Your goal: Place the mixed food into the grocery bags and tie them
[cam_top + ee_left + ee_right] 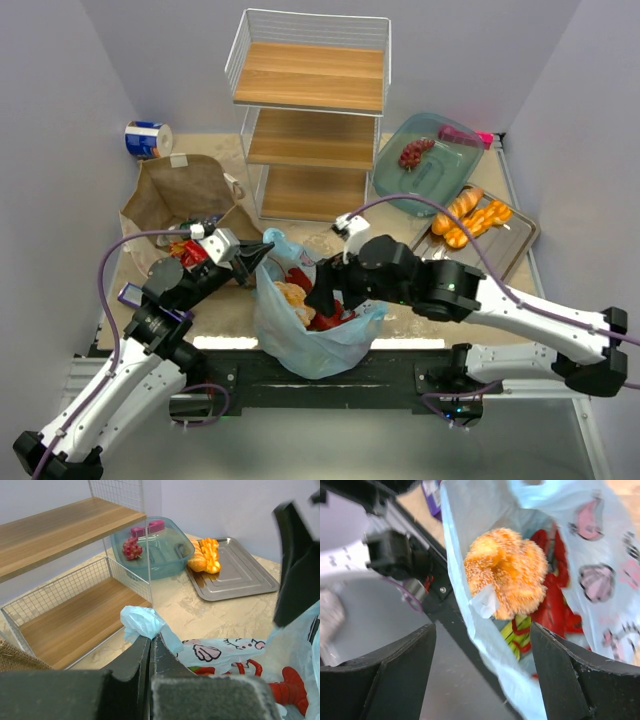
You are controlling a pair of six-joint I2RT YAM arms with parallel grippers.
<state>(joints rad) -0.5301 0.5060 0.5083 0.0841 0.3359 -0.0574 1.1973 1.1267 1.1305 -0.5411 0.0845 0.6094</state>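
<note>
Top external view, and the light-blue plastic bag (315, 335) sits low centre, right at the near edge of the table (228, 315), mouth up. The left gripper (262, 252) is clamped tight on a bunched bit of the bag's rim, centre-left of frame. The left wrist view shows that wad of film pinched between its closed fingers, holding the mouth open. The right gripper (325, 295) hovers over the opening, and from its own wrist view the jaws are spread wide with nothing in them. Below them, inside the bag, a fuzzy orange bread (507, 577) lies against the red lobster (555, 595). The brown paper bag (185, 195) stands at the left with items in it, and more breads (470, 220) wait on the metal tray (520, 240) at right.

Now the danger, as I read it. That film is thin and only one pinch keeps it open, so a slip there would let the mouth fold over the food. The right fingers are close to the rim, and lifting out carelessly could snag the plastic and drag the whole bag. It's loaded and perched at the edge, so a tug toward the bottom of frame could tip it off.
</note>
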